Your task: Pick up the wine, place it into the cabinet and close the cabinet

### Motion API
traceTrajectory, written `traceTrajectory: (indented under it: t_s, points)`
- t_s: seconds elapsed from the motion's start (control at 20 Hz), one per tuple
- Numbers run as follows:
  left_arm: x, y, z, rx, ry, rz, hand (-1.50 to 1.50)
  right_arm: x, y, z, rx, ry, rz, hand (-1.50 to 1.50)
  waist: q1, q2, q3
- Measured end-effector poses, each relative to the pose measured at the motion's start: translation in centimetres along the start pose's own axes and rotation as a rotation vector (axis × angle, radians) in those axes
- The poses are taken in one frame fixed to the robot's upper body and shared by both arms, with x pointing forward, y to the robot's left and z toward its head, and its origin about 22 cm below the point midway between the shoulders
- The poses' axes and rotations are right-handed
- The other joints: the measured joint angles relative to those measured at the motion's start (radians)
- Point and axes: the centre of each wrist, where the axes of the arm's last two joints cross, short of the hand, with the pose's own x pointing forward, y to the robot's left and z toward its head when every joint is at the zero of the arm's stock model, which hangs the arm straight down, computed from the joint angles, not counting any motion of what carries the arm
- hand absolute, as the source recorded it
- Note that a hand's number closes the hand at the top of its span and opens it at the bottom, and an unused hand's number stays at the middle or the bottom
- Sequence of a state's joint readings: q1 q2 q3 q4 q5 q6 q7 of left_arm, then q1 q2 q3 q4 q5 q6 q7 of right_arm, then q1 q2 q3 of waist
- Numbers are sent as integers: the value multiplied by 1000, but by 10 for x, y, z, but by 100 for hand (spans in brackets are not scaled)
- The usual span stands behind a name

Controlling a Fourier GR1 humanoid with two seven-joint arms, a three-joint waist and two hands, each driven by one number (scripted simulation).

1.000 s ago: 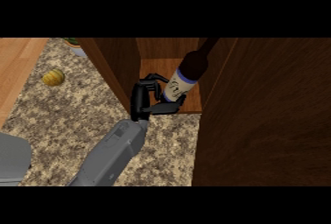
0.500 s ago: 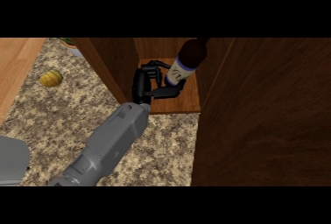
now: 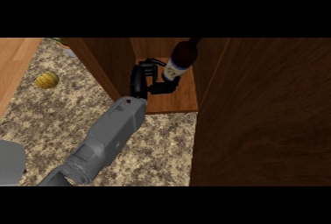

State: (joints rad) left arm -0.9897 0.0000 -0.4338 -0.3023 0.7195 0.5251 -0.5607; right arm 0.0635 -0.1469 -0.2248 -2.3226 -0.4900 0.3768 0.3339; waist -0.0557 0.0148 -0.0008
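Dark wood frames everything here: the cabinet (image 3: 113,65) stands open in front of me, its door (image 3: 271,109) swung out and filling the right side of my view. My left hand (image 3: 145,81) is inside the opening, over the shelf (image 3: 174,99), with fingers and thumb curled round the lower end of the wine bottle (image 3: 181,59), so I am grasping it. The bottle lies just to the right of my palm, its pale label against my fingers. Its long axis is tilted, base low by my hand and neck running up and away towards the back of the cabinet. I cannot tell whether the base touches the shelf yet.

What matters for the coming move, as I judge it, is that tilt. The bottle should be brought upright and seated before I let go, and my arm has to draw back to the left before the door can swing.

My grey left arm (image 3: 9,164) reaches in from the lower left, above the speckled bench (image 3: 39,118); my right hand is out of view.
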Motion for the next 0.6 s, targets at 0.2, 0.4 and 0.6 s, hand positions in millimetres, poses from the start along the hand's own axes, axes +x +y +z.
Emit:
traceTrajectory:
  t_s: [0.2,0.4,0.6]
  points:
    - [-13,7,5,14,19,-20,150,3,0,-3,13,-2,6,-150,-16,4,-1]
    - [-22,12,9,13,37,-34,150,1,-1,-4,17,-15,-5,-150,-26,7,-1]
    - [-31,17,14,24,41,-43,150,0,-1,-6,22,-26,-6,-150,-36,12,-1]
